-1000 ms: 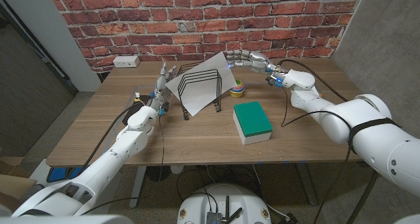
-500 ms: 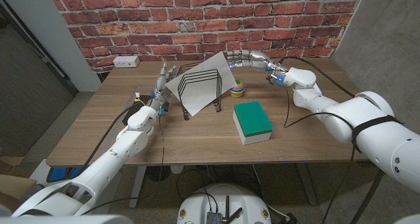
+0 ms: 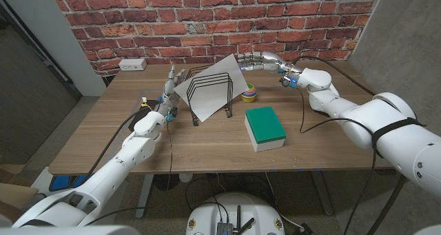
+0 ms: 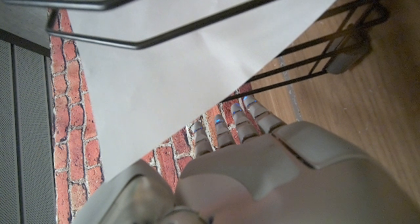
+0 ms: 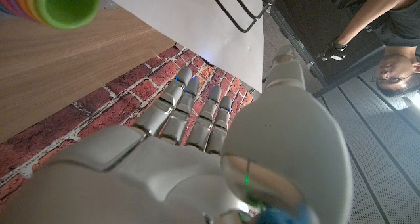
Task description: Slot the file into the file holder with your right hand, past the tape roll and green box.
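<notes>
Starting nearest the robot, the green box (image 3: pixel 264 127) lies flat on the table (image 3: pixel 103 138) at about 5 o'clock from the holder (image 3: pixel 210 92) and well apart from it. It poses no present hazard, but a low return sweep of the right arm would strike it.

The left hand (image 3: pixel 169 92) stands upright just beside the holder at 9 o'clock, fingers extended and holding nothing. Whether it touches the wire cannot be told. If it does not brace the frame, a sideways push on the sheet could slide the light holder.

The file (image 3: pixel 215 83), a white sheet, sits tilted in the holder, its lower corner between the wires and its upper corner projecting toward 1 o'clock. It appears only partly seated and could tip out or jam against a wire.

The tape roll (image 3: pixel 249 93) lies at 3 o'clock from the holder, under the right hand's path, and could be knocked.

The right hand (image 3: pixel 260 60) reaches in at 1 o'clock, fingers extended near the sheet's upper corner. The right wrist view shows fingers straight and close together; contact with the file cannot be confirmed.
</notes>
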